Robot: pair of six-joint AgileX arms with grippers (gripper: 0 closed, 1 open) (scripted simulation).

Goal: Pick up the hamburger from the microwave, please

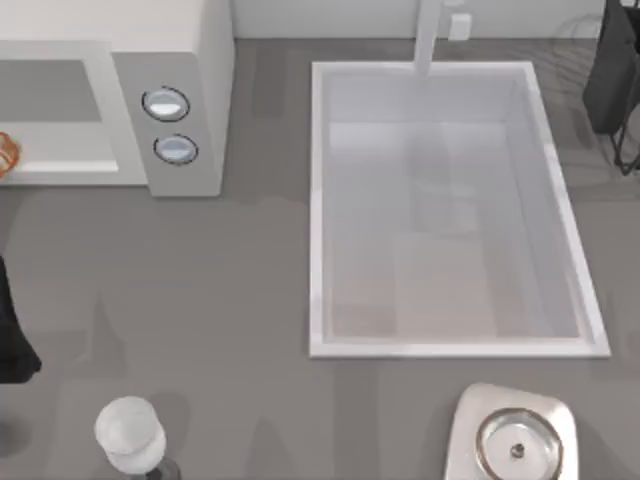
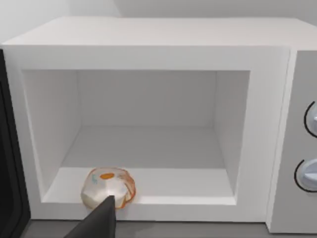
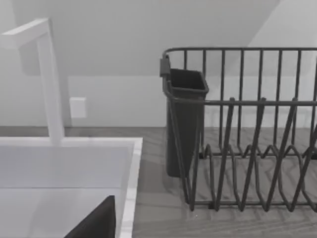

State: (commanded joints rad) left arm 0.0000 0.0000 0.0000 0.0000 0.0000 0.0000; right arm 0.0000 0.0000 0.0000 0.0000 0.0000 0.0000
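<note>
The microwave [image 2: 148,54] is a large white box at the table's back left, and its cavity stands open. Two round silver-blue knobs [image 1: 170,126] sit on its side panel. The hamburger [image 2: 108,187] is a small round pale item with orange streaks, lying at the front edge of the cavity floor; its orange rim [image 1: 5,152] peeks in at the top view's left edge. A dark part of my left gripper [image 2: 99,223] hangs just in front of and below the hamburger, apart from it. My left arm [image 1: 10,330] is at the left edge.
The microwave's dark door [image 2: 10,163] stands swung out beside the opening. A white sink [image 1: 320,200] with a faucet [image 3: 49,79] fills the middle. A dark dish rack [image 3: 247,148] stands by my parked right gripper [image 3: 96,223]. A glass [image 1: 130,435] and a silver dish [image 1: 515,440] stand at the front.
</note>
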